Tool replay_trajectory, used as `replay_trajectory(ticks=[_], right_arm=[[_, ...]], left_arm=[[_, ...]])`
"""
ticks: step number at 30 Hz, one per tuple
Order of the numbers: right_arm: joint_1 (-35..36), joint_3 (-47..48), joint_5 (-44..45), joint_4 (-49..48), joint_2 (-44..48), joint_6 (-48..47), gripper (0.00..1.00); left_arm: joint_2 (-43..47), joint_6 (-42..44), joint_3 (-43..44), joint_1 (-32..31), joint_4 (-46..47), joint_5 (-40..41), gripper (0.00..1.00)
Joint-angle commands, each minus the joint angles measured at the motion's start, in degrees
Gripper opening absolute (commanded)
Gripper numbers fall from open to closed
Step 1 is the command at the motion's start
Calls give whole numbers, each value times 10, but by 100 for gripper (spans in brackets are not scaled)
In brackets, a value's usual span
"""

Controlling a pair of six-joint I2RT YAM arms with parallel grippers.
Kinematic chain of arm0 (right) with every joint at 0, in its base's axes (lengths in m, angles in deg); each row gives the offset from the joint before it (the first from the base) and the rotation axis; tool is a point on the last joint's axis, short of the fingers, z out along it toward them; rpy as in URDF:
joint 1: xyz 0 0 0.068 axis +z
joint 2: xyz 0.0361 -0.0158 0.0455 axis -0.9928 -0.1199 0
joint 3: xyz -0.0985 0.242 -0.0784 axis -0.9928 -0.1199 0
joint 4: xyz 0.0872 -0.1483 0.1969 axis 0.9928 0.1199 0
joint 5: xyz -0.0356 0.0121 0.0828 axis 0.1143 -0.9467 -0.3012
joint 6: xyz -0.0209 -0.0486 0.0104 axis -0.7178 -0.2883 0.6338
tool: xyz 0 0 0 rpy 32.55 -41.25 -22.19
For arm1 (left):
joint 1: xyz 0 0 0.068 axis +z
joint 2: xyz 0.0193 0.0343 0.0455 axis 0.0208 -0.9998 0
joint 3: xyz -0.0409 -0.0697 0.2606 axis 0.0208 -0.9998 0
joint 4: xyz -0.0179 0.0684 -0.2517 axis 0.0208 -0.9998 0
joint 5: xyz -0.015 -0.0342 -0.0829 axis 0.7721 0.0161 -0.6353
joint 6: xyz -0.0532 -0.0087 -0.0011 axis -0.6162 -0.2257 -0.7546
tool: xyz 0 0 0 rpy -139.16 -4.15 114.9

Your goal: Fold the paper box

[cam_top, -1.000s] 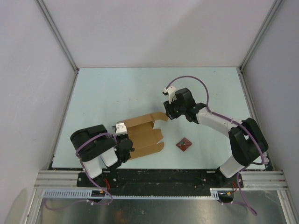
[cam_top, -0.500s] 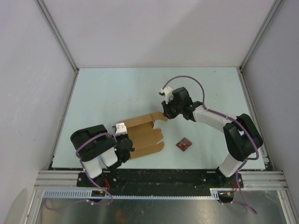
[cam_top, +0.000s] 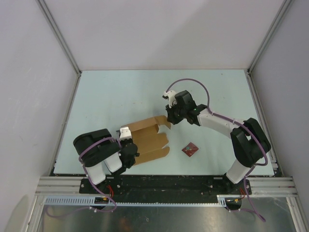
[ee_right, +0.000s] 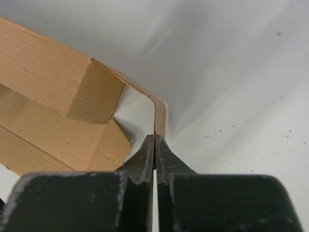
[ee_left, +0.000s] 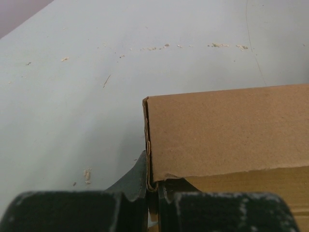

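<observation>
The paper box point(cam_top: 148, 139) is a brown cardboard sheet, partly folded, lying left of centre on the table. My left gripper point(cam_top: 129, 145) is shut on its far-left folded edge point(ee_left: 149, 159), the doubled cardboard pinched between the jaws. My right gripper point(cam_top: 170, 121) is shut on the thin end tab point(ee_right: 160, 118) at the sheet's far right corner, which curls up from the table. In the right wrist view the box's inner panels point(ee_right: 53, 121) spread to the left of the jaws.
A small dark red square item point(cam_top: 189, 149) lies on the table right of the box, near the front edge. Grey walls point(cam_top: 34, 87) close off both sides and the back. The pale table point(cam_top: 120, 92) stretches behind the box.
My right gripper has moved left onto the far-right tab and closed on it; the tab now bends upward. The left gripper and its hold have not moved.
</observation>
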Motion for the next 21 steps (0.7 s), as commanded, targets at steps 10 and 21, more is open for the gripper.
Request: replay_trajectory(ticks=[10, 21], right_arm=[[28, 48, -2, 31, 23, 107, 0], [46, 52, -8, 40, 30, 135, 0]], left_arm=[[-12, 15, 13, -17, 184, 41, 0], [-16, 15, 16, -20, 184, 46, 0]])
